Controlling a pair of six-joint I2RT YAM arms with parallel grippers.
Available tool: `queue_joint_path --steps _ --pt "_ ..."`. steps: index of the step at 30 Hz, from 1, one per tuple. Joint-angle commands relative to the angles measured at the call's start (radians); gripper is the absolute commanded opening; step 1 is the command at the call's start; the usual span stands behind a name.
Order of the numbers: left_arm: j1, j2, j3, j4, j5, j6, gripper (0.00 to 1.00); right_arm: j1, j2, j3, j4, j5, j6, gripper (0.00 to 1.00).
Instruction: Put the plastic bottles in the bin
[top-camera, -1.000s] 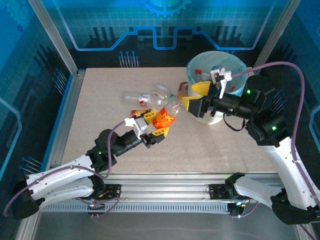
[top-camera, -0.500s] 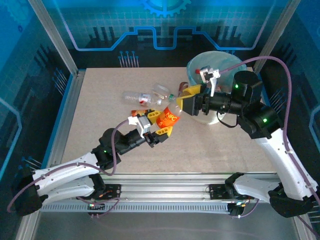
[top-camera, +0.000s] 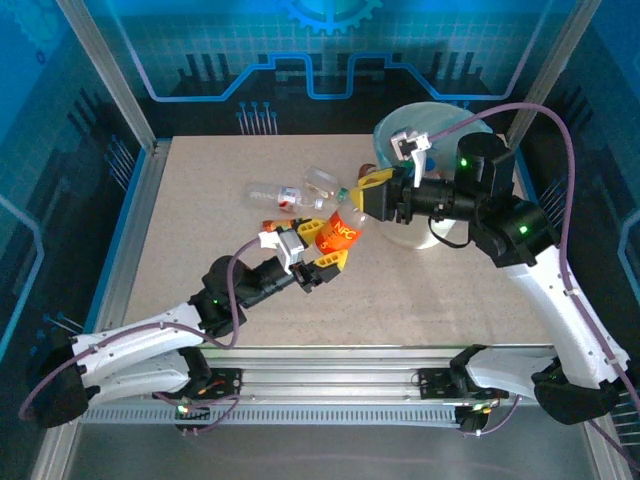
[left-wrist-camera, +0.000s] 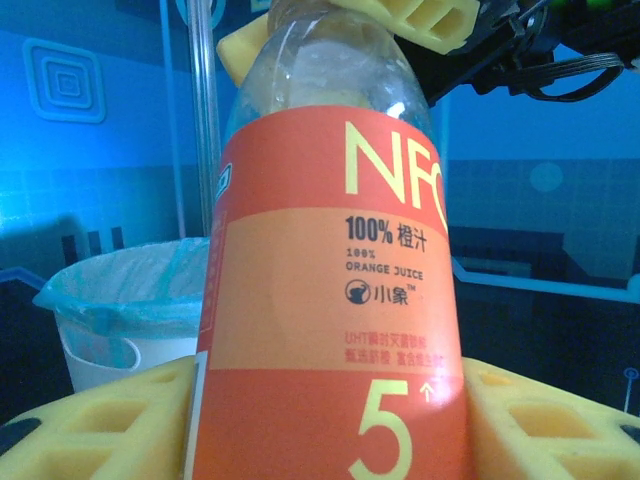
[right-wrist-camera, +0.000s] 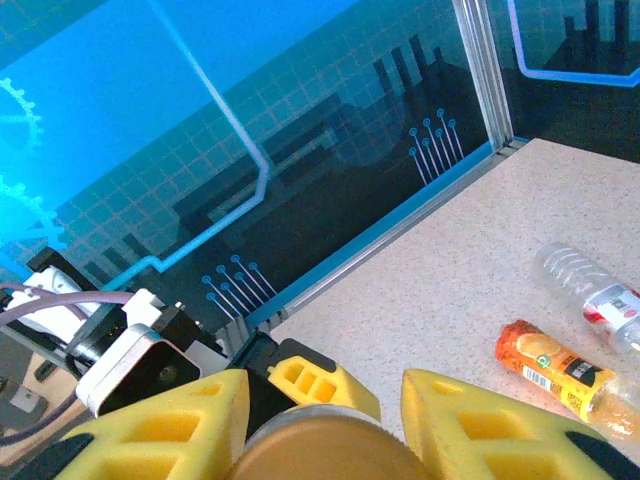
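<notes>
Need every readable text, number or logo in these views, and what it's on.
"NFC": label of the orange juice bottle, also legible from the top camera
"100% 橙汁": same label
"100% ORANGE JUICE": same label
"小象", beside a round logo: same label
"5", with a small arrow: bottom of the label
Two faint Chinese lines above the "5": too blurred to read
Labels on the lying orange bottle and the clear bottle: too small to read

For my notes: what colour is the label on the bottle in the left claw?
The label is orange with yellow lettering; clearest in left wrist view.
</notes>
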Motion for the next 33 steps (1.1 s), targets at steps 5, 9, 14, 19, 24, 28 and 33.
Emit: queue_joint_path --steps 5,9,14,19,24,28,33 --pt "0.002 0.003 0.024 0.005 -0.129 0.011 0.99 0.014 0.038 0.181 -0.100 0.349 -0.127 0.01" --pt "0.003 -0.016 0.015 -0.035 -0.195 0.016 0.99 0.018 0.114 0.325 -0.156 0.688 -0.237 0.00" --pt "0.003 -0.049 0.010 -0.112 -0.226 0.018 0.99 0.037 0.229 0.445 -0.109 1.054 -0.401 0.00" --pt "0.003 -0.065 0.010 -0.156 -0.249 0.020 0.99 0.038 0.401 0.545 -0.051 1.370 -0.637 0.03" --pt "0.003 -0.063 0.014 -0.192 -0.258 0.023 0.99 0.026 0.518 0.540 -0.039 1.468 -0.721 0.00" --pt "0.003 -0.065 0.022 -0.217 -0.260 0.021 0.99 0.004 0.576 0.520 -0.109 1.486 -0.675 0.00" --pt "0.003 -0.075 0.020 -0.236 -0.264 0.017 0.99 -0.049 0.597 0.472 -0.180 1.490 -0.599 0.07"
